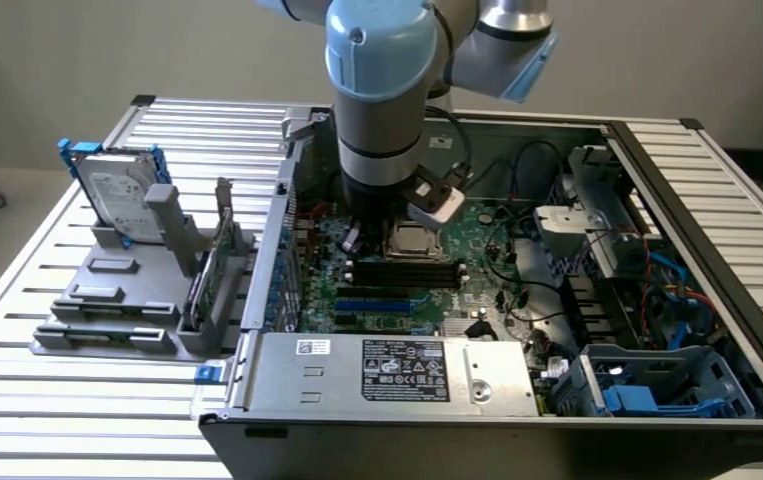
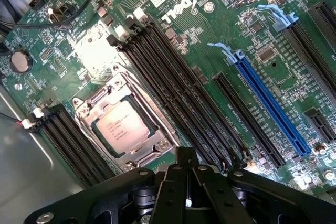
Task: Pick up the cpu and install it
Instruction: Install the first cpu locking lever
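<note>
Fingers: we see the gripper (image 2: 186, 182) with its black fingers (image 2: 210, 184) brought fully together, nothing between them.
Cpu: we find the cpu (image 2: 123, 128) lying flat in the socket frame (image 2: 142, 153), silver-grey top up and printed side showing; it sits just beyond the fingertips, apart from them, so the chip is not being carried.
Why it lies so: in our judgement the chip is already seated, since its edges run square with the frame around it and it does not look tilted.
Socket frame: we see the metal frame bordering the chip on all sides; whether its latch is locked down we cannot tell.
Memory slots: the long black slots (image 2: 178, 87) run alongside the socket, out past the fingertips, and look unfilled.
Blue slot: the blue expansion slot (image 2: 270, 111) lies farther off from the fingers, also unfilled.
Computer case: in the exterior view the open case (image 1: 701, 200) holds the motherboard (image 1: 488, 290), cables and a labelled power supply (image 1: 395, 370), with the arm (image 1: 381, 90) reaching down into it above the cpu (image 1: 415, 238).
Parts stand: outside the case, well away from the fingers, a grey stand (image 1: 114, 300) holds the hard drive (image 1: 121, 195) upright on its edge.
</note>
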Tool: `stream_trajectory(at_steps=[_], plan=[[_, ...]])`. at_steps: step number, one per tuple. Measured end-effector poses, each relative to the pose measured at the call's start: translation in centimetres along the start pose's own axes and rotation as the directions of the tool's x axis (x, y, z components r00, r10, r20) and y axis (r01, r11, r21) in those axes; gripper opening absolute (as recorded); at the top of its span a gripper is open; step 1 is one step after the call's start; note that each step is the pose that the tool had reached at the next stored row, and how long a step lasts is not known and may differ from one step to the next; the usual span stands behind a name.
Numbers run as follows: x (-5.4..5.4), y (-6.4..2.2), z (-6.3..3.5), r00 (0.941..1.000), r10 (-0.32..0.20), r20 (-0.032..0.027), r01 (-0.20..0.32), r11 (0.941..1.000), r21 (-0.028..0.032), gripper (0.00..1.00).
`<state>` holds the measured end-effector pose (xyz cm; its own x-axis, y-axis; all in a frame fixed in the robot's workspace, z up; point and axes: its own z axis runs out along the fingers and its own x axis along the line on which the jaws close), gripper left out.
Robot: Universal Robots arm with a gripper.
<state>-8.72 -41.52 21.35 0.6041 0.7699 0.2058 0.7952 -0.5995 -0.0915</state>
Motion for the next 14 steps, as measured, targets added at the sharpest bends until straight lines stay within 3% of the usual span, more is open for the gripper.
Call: stream_trajectory(at_steps=[7,14], plan=[[-0.07,-0.01,0.57,1.0000,-0.005,-0.0051,0.005,1.0000,-0.0043,0.11],[-0.13,-0.12,0.74,0.9998,-0.006,-0.0182,0.007,1.0000,0.0058,0.11]])
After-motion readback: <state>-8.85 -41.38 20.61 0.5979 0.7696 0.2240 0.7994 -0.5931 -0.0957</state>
